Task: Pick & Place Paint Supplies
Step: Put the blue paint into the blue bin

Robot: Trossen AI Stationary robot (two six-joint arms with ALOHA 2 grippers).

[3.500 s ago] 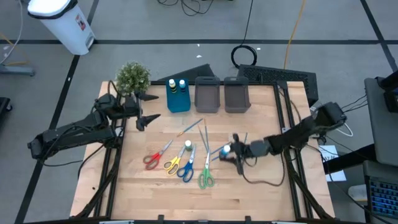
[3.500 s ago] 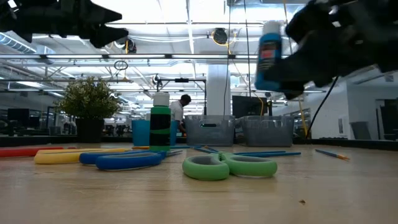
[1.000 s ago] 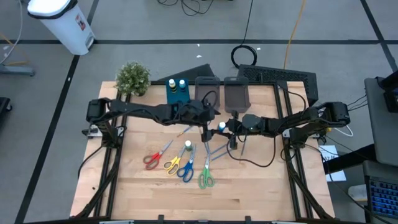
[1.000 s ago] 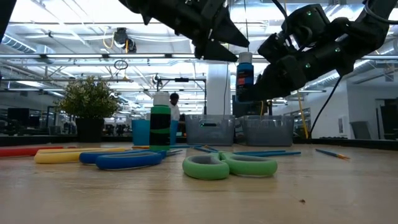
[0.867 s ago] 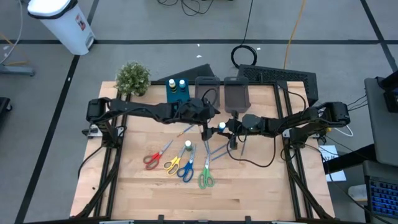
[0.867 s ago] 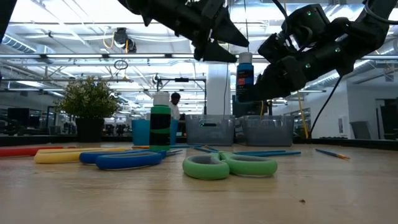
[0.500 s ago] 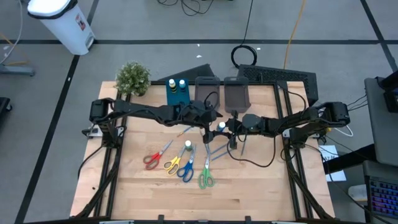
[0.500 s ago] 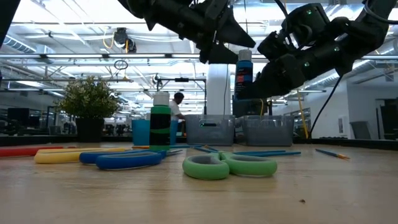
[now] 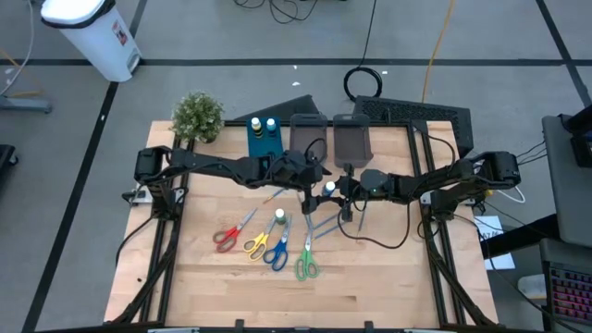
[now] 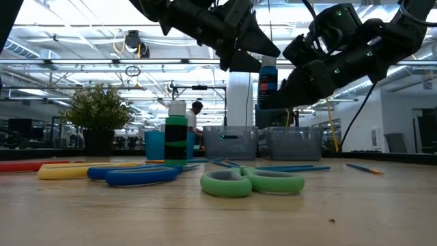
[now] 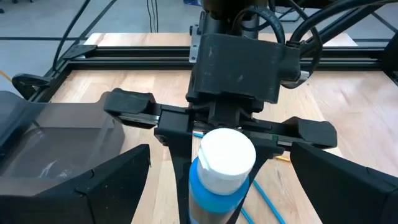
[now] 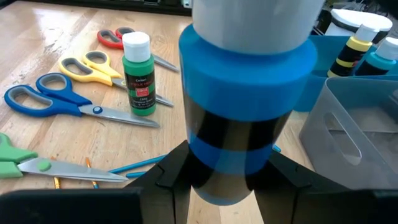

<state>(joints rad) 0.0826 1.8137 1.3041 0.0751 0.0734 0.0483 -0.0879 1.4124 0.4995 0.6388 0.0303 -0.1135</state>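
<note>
Left wrist view has the clearest look: the right gripper [image 11: 214, 134] is clamped on a blue paint bottle [image 11: 217, 180] with a white cap, held upright above the table [image 9: 370, 268]. The left gripper [image 9: 306, 188] sits just beside it with its fingers spread wide, one on each side of the bottle, not touching it. Under them lie thin brushes [image 9: 319, 225]. A green bottle [image 12: 138, 74] stands among the red, yellow, blue and green scissors [image 9: 265, 242]. Two more bottles sit in the blue bin [image 9: 265, 151], next to two grey bins [image 9: 329, 145].

left tool [image 9: 306, 192] spread, right tool [image 9: 331, 192] clamped
</note>
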